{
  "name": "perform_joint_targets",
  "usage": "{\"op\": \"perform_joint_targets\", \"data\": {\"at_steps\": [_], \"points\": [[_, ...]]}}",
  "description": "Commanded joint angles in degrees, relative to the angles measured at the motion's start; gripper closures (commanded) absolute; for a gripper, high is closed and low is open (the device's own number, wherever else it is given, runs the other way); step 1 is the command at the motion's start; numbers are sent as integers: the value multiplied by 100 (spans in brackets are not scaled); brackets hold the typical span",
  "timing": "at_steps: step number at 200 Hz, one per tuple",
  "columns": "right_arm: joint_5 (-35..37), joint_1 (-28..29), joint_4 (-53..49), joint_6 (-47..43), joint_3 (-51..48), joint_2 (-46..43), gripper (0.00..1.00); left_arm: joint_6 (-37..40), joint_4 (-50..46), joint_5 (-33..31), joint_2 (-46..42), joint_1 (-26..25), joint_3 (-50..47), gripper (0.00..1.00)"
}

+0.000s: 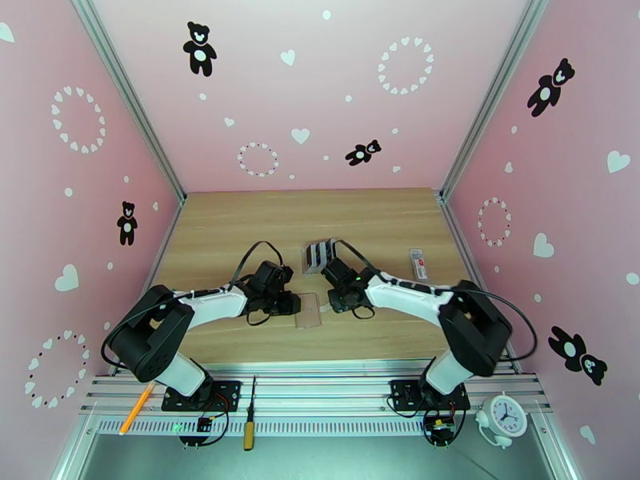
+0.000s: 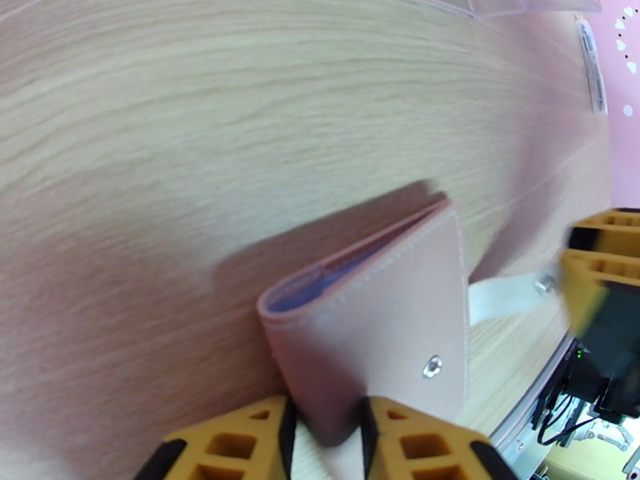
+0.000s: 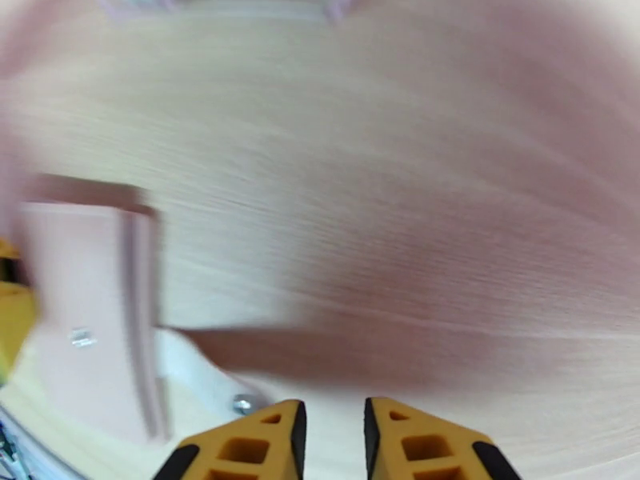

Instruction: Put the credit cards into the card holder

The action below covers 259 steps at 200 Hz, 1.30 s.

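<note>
The tan-pink card holder (image 2: pixel 376 338) lies folded on the wooden table, its bluish sleeves showing at the open edge. My left gripper (image 2: pixel 326 442) is shut on its near edge. From above, the card holder (image 1: pixel 309 311) sits between the left gripper (image 1: pixel 286 302) and the right gripper (image 1: pixel 342 298). Its pale snap tab (image 2: pixel 504 298) reaches toward the right gripper's yellow fingers (image 2: pixel 602 262). In the blurred right wrist view, the right gripper (image 3: pixel 334 442) hangs over bare wood with a narrow gap and nothing between its fingers; the card holder (image 3: pixel 88 314) lies to its left. Dark-and-white credit cards (image 1: pixel 319 254) stand upright just behind the grippers.
The cards stand in a clear rack (image 2: pixel 520 2). A narrow white strip with red marks (image 1: pixel 418 264) lies to the right of it. An orange pencil (image 1: pixel 138 408), a screwdriver (image 1: pixel 250 426) and a small clock (image 1: pixel 504 414) rest on the near rail. Pink walls close in the table.
</note>
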Motion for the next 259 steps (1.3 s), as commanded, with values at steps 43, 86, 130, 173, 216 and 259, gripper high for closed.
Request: {"op": "perform_joint_targets", "data": {"at_steps": [43,86,130,173,216,259], "points": [[-679,332,-8,-106,569,-444,74,90,-621,-201,-403,20,234,64],[-1297,374,406,-16,574,52,74,81,-810,-191,-700,-4,178,64],[-1845,348,868,52,570,551,74,55,-794,-152,-784,-102,29,63],[-1843,153,929,106,445,742,74,2,-716,-163,-802,-196,-30,62],[-2046,-31,1053,91,227,780,71,-15,-655,-144,-664,-254,-3,61],[-2360,-31,1251,113,208,979,62,-76,-495,-131,-489,-296,24,63]]}}
